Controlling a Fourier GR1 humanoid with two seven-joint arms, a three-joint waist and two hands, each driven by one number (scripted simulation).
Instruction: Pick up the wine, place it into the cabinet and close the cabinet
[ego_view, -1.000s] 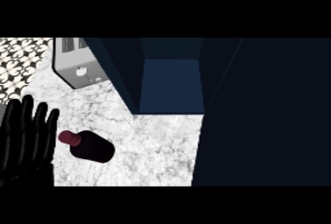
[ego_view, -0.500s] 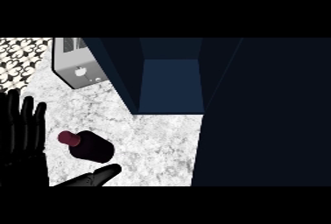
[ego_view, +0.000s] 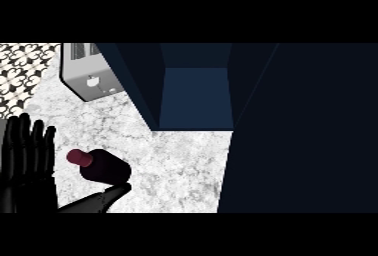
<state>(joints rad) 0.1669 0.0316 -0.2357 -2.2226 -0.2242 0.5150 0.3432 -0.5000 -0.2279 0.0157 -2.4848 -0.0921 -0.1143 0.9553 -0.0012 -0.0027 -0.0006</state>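
Observation:
The wine bottle, dark with a maroon cap, stands on the marble counter at the lower left. Just left of it my left hand rests open with its fingers up. My left thumb comes in from the lower edge, and its tip reaches the bottle's near side. The cabinet stands open above the counter, showing a dark blue inside. Its door swings out at the right.
A silver toaster sits at the back left, next to the cabinet's left wall. A patterned tile wall fills the upper left corner. The open door covers the counter's right side.
My left thumb has risen from the lower edge toward the bottle and now reaches its near side. The left hand has shifted slightly down and left. The bottle has not moved.

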